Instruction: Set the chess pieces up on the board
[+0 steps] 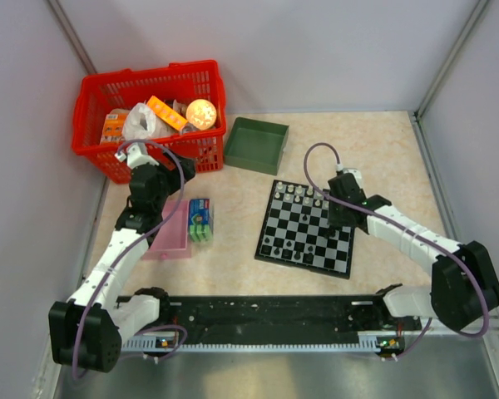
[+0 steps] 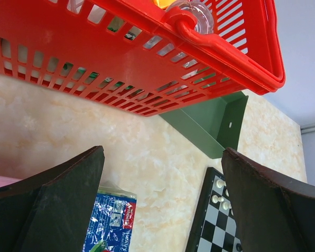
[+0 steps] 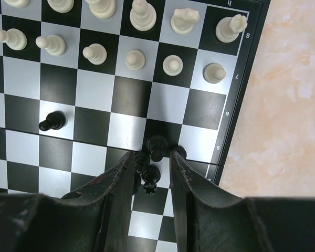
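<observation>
**Chess pieces [image 3: 135, 60] partly ranked; right claw [image 3: 151, 155] lowered on the board [image 1: 293, 226]**

The board is laid at 3 o'clock on the counter [image 1: 382, 150]. Two rows of white pieces [image 3: 94, 52] are ranked along its 12 o'clock edge, and one black pawn [image 3: 52, 122] is stood alone. The right claw is narrowed around a cluster of black pieces [image 3: 157, 148] by the 3 o'clock rim; whether they are gripped cannot be told. The left claw [image 2: 163, 152] is spread wide, empty, beside the red basket [image 1: 150, 116] at 10 o'clock.
</observation>
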Controlling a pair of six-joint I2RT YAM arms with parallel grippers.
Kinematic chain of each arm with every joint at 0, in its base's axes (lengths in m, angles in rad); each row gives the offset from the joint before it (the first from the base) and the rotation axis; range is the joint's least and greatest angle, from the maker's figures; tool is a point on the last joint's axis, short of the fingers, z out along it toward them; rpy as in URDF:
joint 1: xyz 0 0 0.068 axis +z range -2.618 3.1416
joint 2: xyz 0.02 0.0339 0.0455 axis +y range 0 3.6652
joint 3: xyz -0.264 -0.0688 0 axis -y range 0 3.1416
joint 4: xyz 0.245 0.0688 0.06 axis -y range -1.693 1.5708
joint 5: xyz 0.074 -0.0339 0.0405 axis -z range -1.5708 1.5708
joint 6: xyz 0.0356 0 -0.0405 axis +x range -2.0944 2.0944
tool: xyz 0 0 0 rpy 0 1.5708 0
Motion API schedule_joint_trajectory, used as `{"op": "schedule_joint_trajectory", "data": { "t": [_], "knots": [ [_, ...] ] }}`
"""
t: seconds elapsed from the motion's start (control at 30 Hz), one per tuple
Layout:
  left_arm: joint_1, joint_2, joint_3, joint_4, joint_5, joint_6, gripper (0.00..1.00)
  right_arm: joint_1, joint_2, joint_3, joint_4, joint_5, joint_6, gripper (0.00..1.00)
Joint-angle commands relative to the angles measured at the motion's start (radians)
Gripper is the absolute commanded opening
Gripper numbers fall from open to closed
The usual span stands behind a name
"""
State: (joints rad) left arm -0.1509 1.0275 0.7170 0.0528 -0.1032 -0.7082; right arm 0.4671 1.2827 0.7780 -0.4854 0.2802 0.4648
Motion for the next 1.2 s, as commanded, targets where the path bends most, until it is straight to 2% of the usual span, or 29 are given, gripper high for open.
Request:
{"op": "schedule_joint_trajectory", "data": {
  "t": [0.0,0.27,0.5,0.83,1.17],
  "knots": [
    [0.007,-0.014,-0.005,0.042,-0.010,0.009,0.99,-0.018,0.029,0.050,0.044,-0.007,-0.021,0.31],
    [0.010,-0.006,-0.005,0.047,-0.007,0.009,0.99,-0.025,0.061,0.050,0.042,-0.004,-0.025,0.24],
    [0.011,0.000,-0.004,0.050,-0.006,0.007,0.99,-0.027,0.079,0.056,0.044,-0.004,-0.035,0.23],
    [0.011,0.003,-0.004,0.051,-0.003,0.007,0.99,-0.028,0.078,0.067,0.038,0.004,-0.049,0.12],
    [0.011,0.000,-0.002,0.059,0.008,-0.002,0.99,-0.027,-0.072,0.118,-0.031,0.002,-0.094,0.09]
  ]
}}
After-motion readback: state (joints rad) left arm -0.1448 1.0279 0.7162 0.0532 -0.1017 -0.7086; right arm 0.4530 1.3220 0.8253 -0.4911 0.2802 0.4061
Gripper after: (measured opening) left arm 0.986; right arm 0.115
